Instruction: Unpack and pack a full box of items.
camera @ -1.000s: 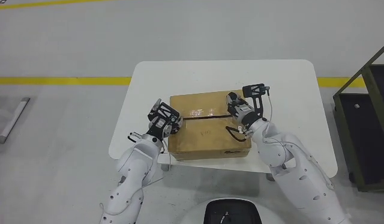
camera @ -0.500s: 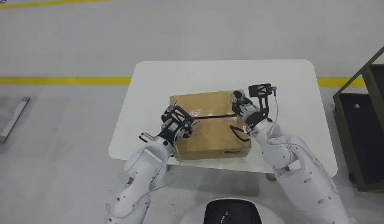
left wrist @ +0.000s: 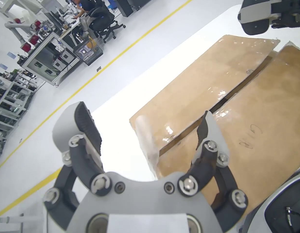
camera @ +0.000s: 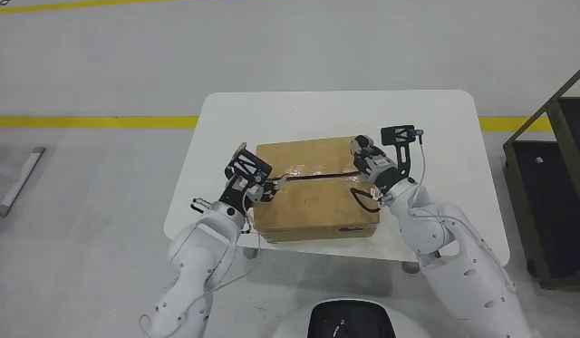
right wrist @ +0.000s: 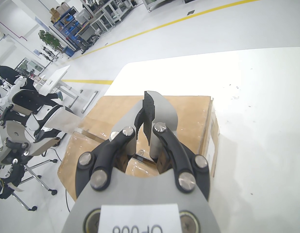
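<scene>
Top view: the box (camera: 313, 207) sits mid-frame on the worktop (camera: 426, 120), with its seam (camera: 313, 174) cracked open a bit. Left hand (camera: 261, 181) is at the seam's left end and right hand (camera: 362, 155) at its right end. Both arms come up from the lower edge, elbows bent.

Left wrist view: left hand is spread wide and gripping nothing. One fingertip (left wrist: 208, 124) is right at the seam, with loose tape (left wrist: 146, 137) between the fingers. My worry is the tip skids off that glossy tape, or shoves the box sideways instead of lifting the flap (left wrist: 208, 78).

Right wrist view: right hand is pinched closed over the box with nothing visibly in it, so it probably isn't bracing anything.
</scene>
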You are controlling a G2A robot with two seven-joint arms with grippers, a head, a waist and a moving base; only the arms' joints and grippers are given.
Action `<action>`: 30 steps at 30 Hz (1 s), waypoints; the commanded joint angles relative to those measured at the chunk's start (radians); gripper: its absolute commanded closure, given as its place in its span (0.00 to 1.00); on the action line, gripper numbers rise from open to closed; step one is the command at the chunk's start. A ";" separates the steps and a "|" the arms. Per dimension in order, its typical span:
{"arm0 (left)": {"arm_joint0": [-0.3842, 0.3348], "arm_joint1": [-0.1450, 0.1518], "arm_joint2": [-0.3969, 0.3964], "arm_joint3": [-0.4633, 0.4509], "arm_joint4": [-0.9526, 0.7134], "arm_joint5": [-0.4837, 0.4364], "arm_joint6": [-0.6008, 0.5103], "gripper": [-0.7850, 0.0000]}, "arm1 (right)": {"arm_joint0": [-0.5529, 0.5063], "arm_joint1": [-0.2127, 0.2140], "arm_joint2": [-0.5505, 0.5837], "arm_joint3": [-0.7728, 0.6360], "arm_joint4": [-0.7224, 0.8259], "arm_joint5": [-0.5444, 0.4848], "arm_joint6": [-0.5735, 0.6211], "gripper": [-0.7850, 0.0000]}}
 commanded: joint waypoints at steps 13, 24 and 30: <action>0.068 0.024 -0.200 -0.048 -0.048 -0.077 -0.078 0.00 | 0.047 -0.003 -0.025 0.043 0.004 -0.005 0.012 1.00; 0.078 0.024 -0.168 -0.029 -0.070 -0.066 -0.086 0.00 | 0.070 -0.004 -0.033 0.066 0.011 -0.006 0.014 1.00; 0.055 0.023 -0.145 0.005 -0.046 -0.039 -0.090 0.00 | 0.076 -0.003 -0.032 0.075 0.014 -0.006 0.012 1.00</action>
